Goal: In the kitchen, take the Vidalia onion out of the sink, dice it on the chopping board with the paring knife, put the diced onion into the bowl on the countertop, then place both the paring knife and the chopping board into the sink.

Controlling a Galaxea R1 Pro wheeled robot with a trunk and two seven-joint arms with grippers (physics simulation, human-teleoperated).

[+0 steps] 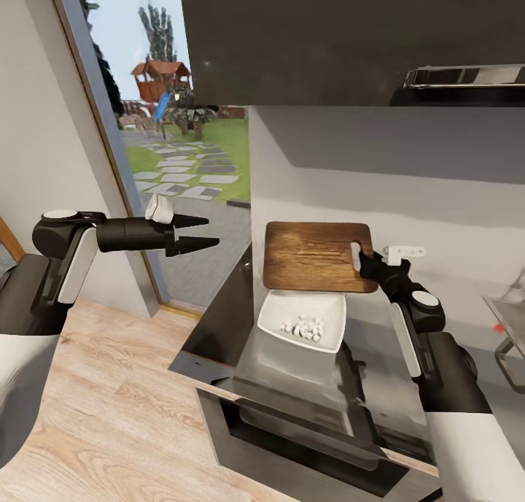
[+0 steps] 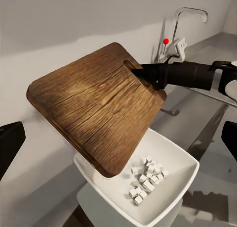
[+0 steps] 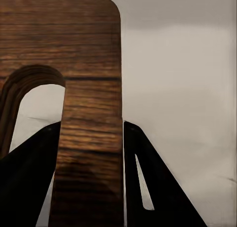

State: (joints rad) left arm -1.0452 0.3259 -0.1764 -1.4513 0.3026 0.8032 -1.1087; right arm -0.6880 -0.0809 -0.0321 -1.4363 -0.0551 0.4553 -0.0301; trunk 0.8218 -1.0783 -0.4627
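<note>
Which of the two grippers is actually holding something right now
The right gripper: its fingers clamp the chopping board by its handle end, tilted above the bowl. The left gripper hangs open, away from the countertop.

We see a pale plain wall (image 1: 379, 166), a dark upper cabinet (image 1: 321, 35) above it, light wood plank floor (image 1: 102, 392), a tall glazed door (image 1: 182, 122) onto a sunlit garden with stepping stones and playhouse (image 1: 157, 79), even daylight.
</note>
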